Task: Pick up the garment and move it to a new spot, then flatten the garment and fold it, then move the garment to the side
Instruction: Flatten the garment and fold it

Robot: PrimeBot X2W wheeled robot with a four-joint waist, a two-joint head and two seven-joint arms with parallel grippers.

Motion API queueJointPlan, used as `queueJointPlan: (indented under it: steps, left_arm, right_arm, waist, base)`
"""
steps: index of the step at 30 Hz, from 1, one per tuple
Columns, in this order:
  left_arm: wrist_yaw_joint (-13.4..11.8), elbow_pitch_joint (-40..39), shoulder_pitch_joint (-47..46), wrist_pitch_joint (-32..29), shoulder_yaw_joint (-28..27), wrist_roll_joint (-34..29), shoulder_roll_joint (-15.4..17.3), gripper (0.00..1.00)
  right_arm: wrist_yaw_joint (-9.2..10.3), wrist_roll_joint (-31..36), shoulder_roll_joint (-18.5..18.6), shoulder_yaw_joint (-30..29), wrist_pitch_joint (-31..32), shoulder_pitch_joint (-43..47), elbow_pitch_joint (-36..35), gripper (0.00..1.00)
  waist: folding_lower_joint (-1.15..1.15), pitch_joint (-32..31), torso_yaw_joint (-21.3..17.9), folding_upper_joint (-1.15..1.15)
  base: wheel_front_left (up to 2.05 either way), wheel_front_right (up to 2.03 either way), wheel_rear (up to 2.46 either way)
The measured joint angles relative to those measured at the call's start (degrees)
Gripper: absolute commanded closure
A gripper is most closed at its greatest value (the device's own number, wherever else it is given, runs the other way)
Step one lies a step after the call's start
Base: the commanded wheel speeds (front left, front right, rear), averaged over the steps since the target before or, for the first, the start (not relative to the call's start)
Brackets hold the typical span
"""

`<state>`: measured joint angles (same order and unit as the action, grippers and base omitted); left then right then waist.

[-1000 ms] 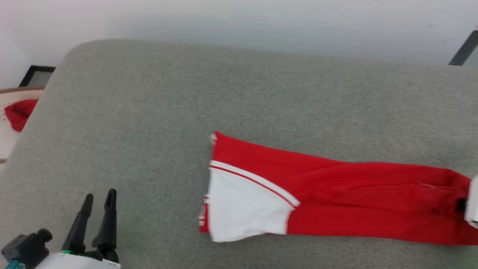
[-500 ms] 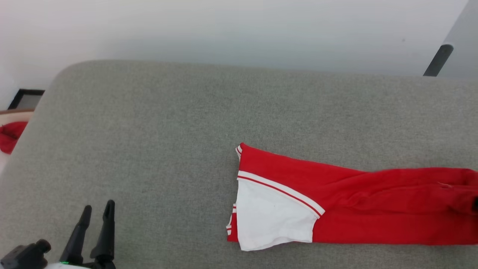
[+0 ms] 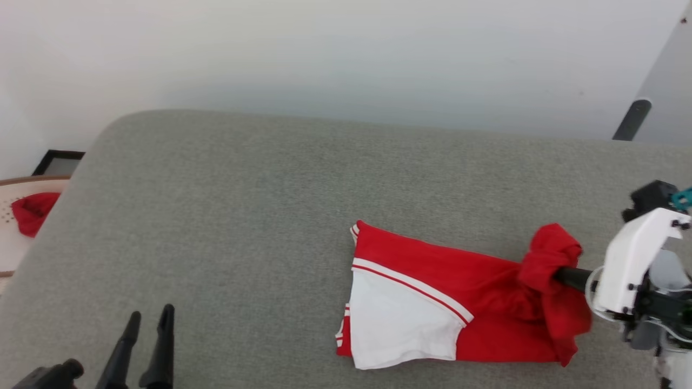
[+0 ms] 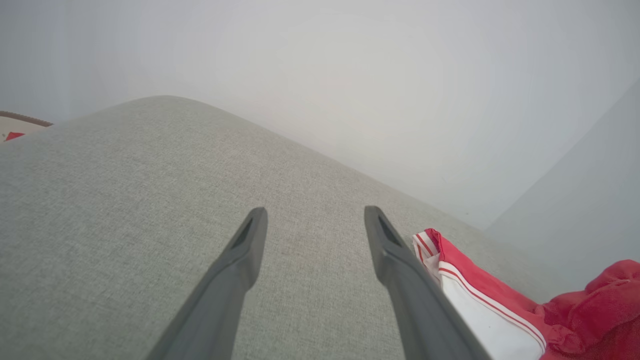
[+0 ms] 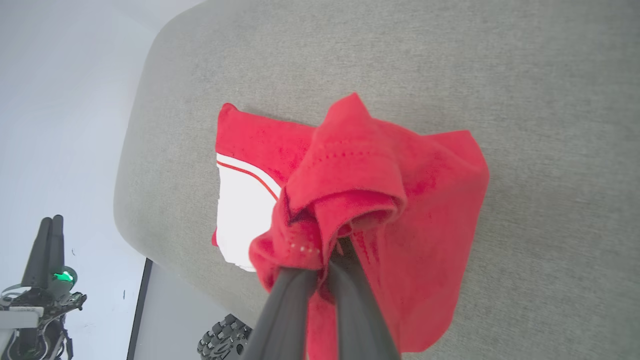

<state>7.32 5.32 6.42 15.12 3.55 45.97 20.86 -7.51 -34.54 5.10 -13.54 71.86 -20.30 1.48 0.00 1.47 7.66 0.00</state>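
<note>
The garment (image 3: 432, 302) lies on the grey padded surface as a long red strip with a white sleeve and striped trim at its left end. My right gripper (image 3: 546, 270) is shut on the strip's right end, which is lifted off the surface and bunched over the fingers. In the right wrist view the red cloth (image 5: 380, 165) drapes around my shut right gripper (image 5: 325, 255). My left gripper (image 3: 148, 319) stands open at the lower left, well apart from the garment, with nothing between its fingers. The left wrist view shows my left gripper (image 4: 315, 217) open, the sleeve end of the garment (image 4: 480, 310) to its right.
The grey padded surface (image 3: 216, 216) has a rounded far-left corner and a pale wall behind it. Off its left edge a red cloth (image 3: 32, 213) lies in a pale round basket, with a dark frame (image 3: 57, 162) behind. A dark bar (image 3: 630, 119) leans at the far right.
The camera has shifted. My right gripper has come into view, carrying the garment's right end up and to the left, so the strip on the surface is shorter. My left gripper stays open.
</note>
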Motion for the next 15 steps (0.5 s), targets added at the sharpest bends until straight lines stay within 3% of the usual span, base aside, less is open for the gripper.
queueJointPlan:
  steps: [6, 15]
  left_arm:
    - [0.00, 0.69, -1.09, -0.04, 1.94, -0.13, -0.54, 0.00]
    - [0.02, 1.91, -4.04, -0.07, 5.44, -0.02, -0.94, 0.00]
  right_arm:
    - [0.00, -0.91, -2.04, 5.87, -3.23, -0.12, 0.26, 1.00]
    - [0.01, -5.44, -2.12, 18.03, -18.33, -3.06, 13.57, 1.00]
  waist:
    - [0.00, -0.53, 2.17, 0.00]
    - [0.00, -0.43, 5.73, 0.00]
  base:
    - [0.00, 0.00, 0.00]
    - [0.00, 0.00, 0.00]
